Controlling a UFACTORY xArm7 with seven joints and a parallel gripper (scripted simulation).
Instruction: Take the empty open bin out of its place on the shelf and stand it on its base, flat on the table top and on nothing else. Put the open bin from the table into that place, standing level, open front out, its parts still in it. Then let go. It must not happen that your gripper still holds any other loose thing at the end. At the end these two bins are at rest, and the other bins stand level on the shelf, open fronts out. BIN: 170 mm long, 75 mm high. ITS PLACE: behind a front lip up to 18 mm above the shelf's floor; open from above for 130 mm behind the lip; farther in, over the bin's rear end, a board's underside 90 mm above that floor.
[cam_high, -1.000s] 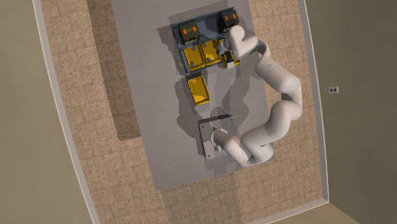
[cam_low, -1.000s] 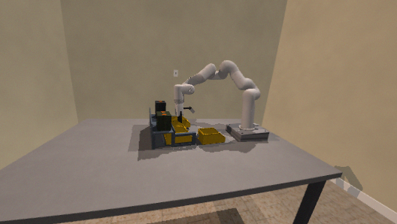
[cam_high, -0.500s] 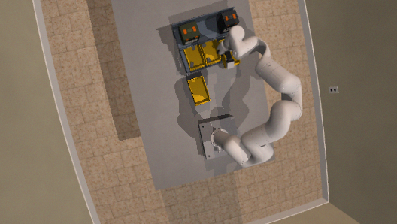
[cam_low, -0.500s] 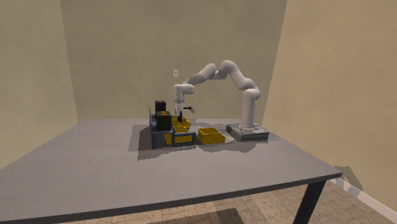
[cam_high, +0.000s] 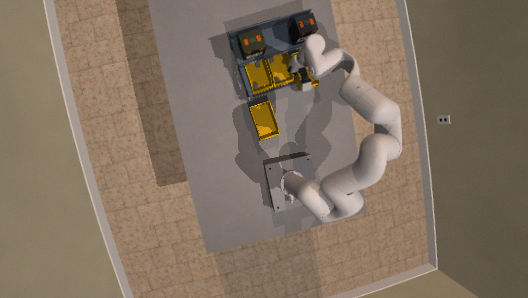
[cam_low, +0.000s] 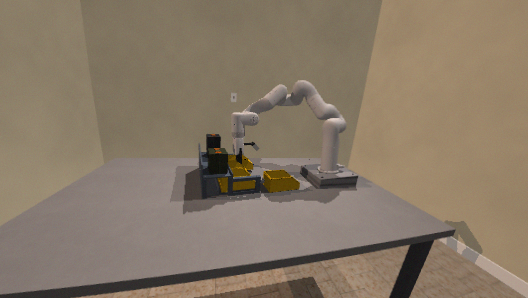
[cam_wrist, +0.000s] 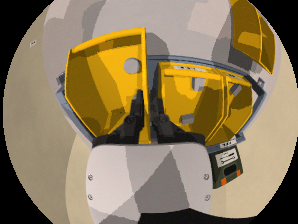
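Observation:
My gripper (cam_high: 301, 79) (cam_low: 240, 159) (cam_wrist: 147, 97) hangs over the right-hand place of the blue-grey shelf (cam_high: 239, 75) (cam_low: 205, 186). Its fingers stand slightly apart on either side of the side wall of a yellow open bin (cam_high: 314, 83) (cam_wrist: 100, 90) that is raised and sticks out past the shelf's front rim. I can make out a grey round part inside it. Two more yellow bins (cam_high: 257, 77) (cam_high: 281, 72) (cam_wrist: 193, 96) stand beside it on the shelf, open fronts out. Another yellow open bin (cam_high: 263, 120) (cam_low: 281, 181) (cam_wrist: 249, 26) stands flat on the table in front of the shelf and looks empty.
Two dark boxes with orange marks (cam_high: 251, 42) (cam_high: 305, 24) (cam_low: 217, 159) stand on the shelf's upper board; one also shows in the wrist view (cam_wrist: 226, 165). The arm's base plate (cam_high: 272, 185) (cam_low: 345, 179) is bolted to the table near the loose bin.

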